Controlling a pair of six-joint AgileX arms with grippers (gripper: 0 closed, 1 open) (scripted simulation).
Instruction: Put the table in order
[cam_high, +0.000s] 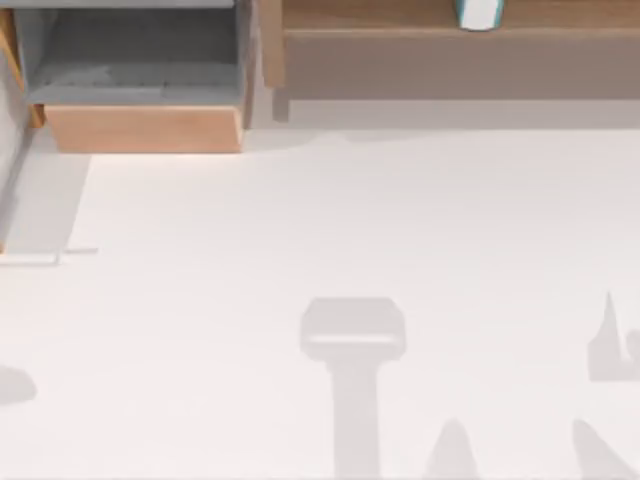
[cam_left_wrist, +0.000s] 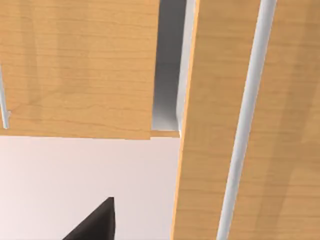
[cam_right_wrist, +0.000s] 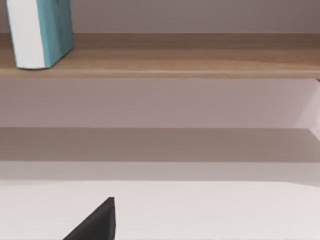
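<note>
The white table (cam_high: 350, 220) spreads across the top view, with grey shadows of the arms lying on its near half. A dark part of my left gripper (cam_left_wrist: 95, 227) hangs over the white top, close in front of the light-wood box (cam_left_wrist: 75, 70). A dark part of my right gripper (cam_right_wrist: 95, 227) hangs over the table (cam_right_wrist: 210, 210), facing the long brown shelf (cam_right_wrist: 175, 62).
The light-wood box (cam_high: 140, 125) with grey inside stands at the back left. Its fronts carry silver bar handles (cam_left_wrist: 245, 125), with a grey gap between them. The brown shelf (cam_high: 450, 50) runs along the back right. On it stands a teal and white box (cam_high: 478, 14) (cam_right_wrist: 42, 32).
</note>
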